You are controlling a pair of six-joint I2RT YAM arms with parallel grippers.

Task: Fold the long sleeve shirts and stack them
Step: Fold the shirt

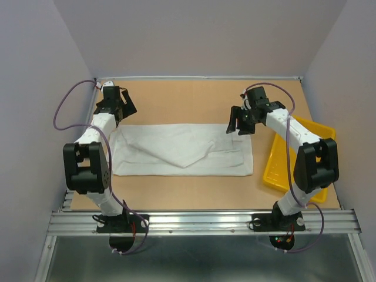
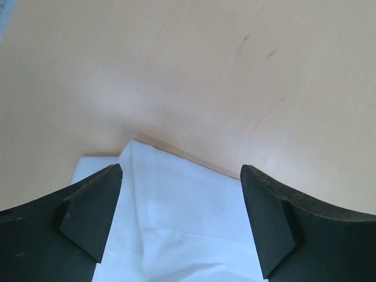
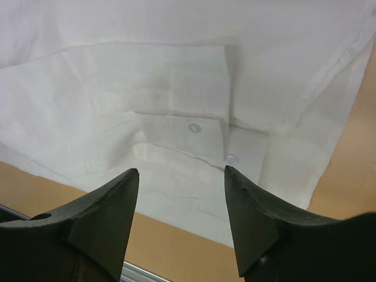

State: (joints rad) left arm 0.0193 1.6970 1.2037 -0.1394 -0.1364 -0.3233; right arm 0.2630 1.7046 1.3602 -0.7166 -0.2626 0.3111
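Observation:
A white long sleeve shirt [image 1: 182,150] lies flat on the table, folded into a long rectangle. My left gripper [image 1: 124,106] is open and empty above the shirt's far left corner; the left wrist view shows that corner [image 2: 170,217] between my spread fingers [image 2: 94,211]. My right gripper [image 1: 238,124] is open and empty above the shirt's far right edge. The right wrist view shows folded cloth with two buttons [image 3: 194,128] just beyond my fingers [image 3: 252,217].
A yellow tray [image 1: 296,154] sits at the right, partly under my right arm. Bare wooden table [image 1: 188,100] lies behind the shirt up to the back wall. A metal rail [image 1: 200,220] runs along the near edge.

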